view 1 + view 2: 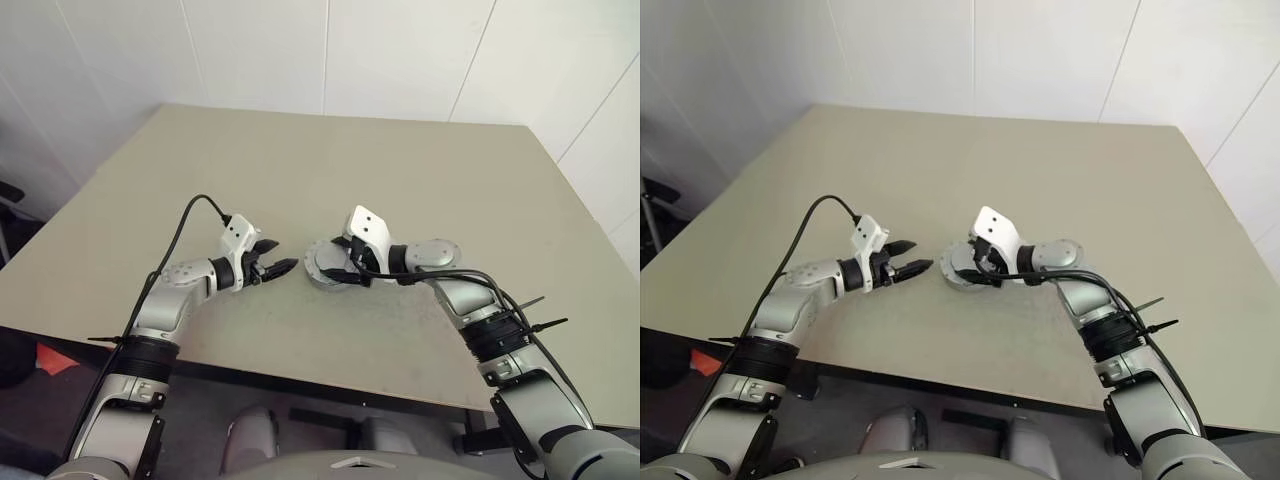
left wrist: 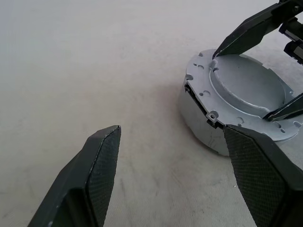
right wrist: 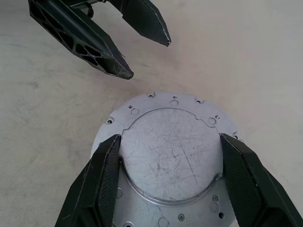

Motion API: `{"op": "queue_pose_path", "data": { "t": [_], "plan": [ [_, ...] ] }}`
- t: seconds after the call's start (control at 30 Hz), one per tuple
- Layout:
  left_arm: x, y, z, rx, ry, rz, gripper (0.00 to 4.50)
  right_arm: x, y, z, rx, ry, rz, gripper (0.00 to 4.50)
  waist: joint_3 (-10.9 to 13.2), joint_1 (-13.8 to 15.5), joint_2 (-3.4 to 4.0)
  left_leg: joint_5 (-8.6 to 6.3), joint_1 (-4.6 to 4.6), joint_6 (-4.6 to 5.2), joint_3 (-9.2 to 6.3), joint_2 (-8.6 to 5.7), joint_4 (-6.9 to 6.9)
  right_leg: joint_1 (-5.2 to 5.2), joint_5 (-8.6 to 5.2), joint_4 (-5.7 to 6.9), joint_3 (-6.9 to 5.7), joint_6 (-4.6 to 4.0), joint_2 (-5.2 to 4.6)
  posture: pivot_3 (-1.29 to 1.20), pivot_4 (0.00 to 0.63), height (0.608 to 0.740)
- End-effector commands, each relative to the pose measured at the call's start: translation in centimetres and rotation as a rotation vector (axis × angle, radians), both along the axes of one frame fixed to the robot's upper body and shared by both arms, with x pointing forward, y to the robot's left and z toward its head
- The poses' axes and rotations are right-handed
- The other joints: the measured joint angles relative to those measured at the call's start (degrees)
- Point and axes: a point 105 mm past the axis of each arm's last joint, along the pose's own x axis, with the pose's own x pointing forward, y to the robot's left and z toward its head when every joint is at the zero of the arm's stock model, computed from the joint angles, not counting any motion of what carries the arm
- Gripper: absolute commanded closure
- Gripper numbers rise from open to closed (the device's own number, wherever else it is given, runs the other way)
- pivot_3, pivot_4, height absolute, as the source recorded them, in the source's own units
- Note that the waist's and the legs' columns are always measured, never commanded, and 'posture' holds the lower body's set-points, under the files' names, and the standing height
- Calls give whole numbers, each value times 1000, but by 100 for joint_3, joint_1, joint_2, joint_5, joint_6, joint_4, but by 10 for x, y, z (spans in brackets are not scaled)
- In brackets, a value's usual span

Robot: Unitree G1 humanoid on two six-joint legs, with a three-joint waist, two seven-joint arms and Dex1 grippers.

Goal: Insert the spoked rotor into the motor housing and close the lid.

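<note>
spread right claw (image 3: 168,165) astride scratched lid (image 3: 170,156) on motor housing (image 2: 199,118), spread left claw (image 1: 275,265) beside

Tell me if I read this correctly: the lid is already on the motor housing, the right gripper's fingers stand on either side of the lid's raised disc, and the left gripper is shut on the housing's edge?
One point is wrong. The left gripper is open and holds nothing, hovering apart from the motor housing; the left wrist view shows this. The lid is on, and the right gripper straddles its raised disc.
</note>
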Motion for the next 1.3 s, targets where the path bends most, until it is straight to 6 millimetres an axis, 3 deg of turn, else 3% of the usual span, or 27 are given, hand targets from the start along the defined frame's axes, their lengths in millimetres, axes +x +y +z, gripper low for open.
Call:
{"op": "queue_pose_path", "data": {
  "t": [0.03, 0.43, 0.67, 0.9, 1.3],
  "plan": [
    [3, 1, 12, -2, -52, 0, 808, -1, -5, -9, -48, 18, 6, 1347, 0, 0, 0, 0, 2, 0, 0, 0, 0, 2, 0, 0, 0, 0, 0, 0, 0, 740],
    [2, -1, 11, -4, -51, -3, 808, -8, 0, 11, 62, 87, 42, 1347, 0, 5, 0, -1, 1, 2, 0, 1, -2, 1, 0, -4, 0, 0, 1, 0, 0, 740],
    [1, -1, 11, -3, -50, -5, 808, -3, -3, 4, 33, 87, 2, 1347, 0, 4, 0, -1, 0, 2, 0, 0, -2, 0, 0, -4, 0, 0, 1, 0, 0, 740],
    [0, -2, 9, -3, -46, -8, 808, 10, -4, 11, 60, 74, -78, 1347, 0, -5, 0, 0, 2, -1, 0, 1, -2, 0, 0, -1, 0, 0, 1, 0, 0, 740],
    [-1, -1, 8, -2, -41, -3, 808, -2, -8, 0, 4, 100, -27, 1347, 0, 2, 0, 0, 3, 0, 0, 0, -2, 2, 0, -2, 0, 0, 0, 0, 0, 740]
  ]
}}
